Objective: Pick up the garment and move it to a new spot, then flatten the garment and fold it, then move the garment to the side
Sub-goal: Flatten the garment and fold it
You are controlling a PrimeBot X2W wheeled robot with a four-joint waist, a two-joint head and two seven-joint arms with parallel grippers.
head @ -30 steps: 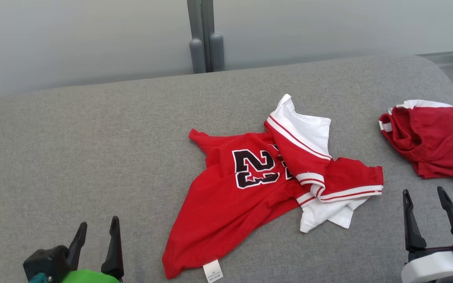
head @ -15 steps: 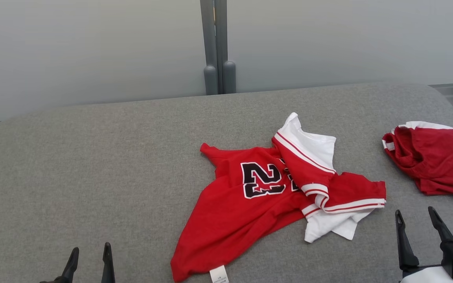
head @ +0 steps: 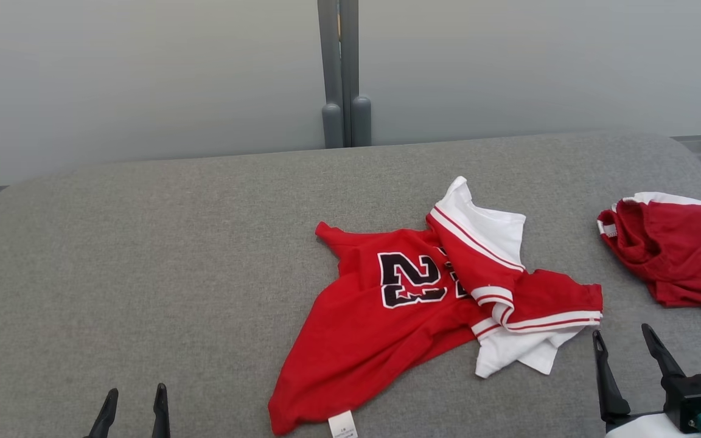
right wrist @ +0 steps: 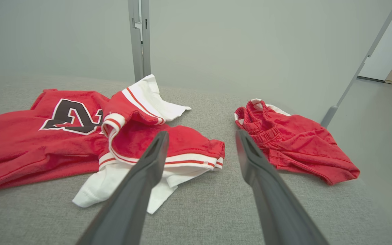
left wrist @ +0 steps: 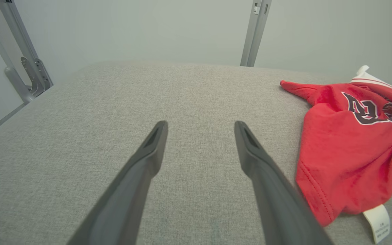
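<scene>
Camera shifted since 1 s back: whole head view slid, so the left pincer (head: 135, 392) now shows just its 2 tips at the bottom edge. The right pincer (head: 622, 333) sits lower and further left in the view. Jersey (head: 387, 316) keeps the same crumple on the cushion (head: 143, 243), so no cloth moved.

Both pincers spread wide, empty, touching nothing.

Step 1 of 3 looks to be in hand: pick-up not yet begun, jersey not lifted, nothing flattened or folded.

Jersey location: ahead and to the left of the right pincer, its striped red edge and white sleeve just past that pincer's tips. It is ahead and to the right of the left pincer, near, not touching. Shorts (head: 673, 255) lie ahead-right of the right pincer, apart from the jersey.

Long axis runs on a diagonal, from the label (head: 342, 424) corner on the side nearest the robot to the white sleeve at the far right. The 23 reads sideways from the robot, so neck end likely points right, hem toward the label corner. Right half is folded over on itself.

Next move likely needs a reach forward and down, then a pinch on a free edge: right pincer on the bunched sleeve, left on the label corner. Take 1 layer only, or the fold may get carried along.
</scene>
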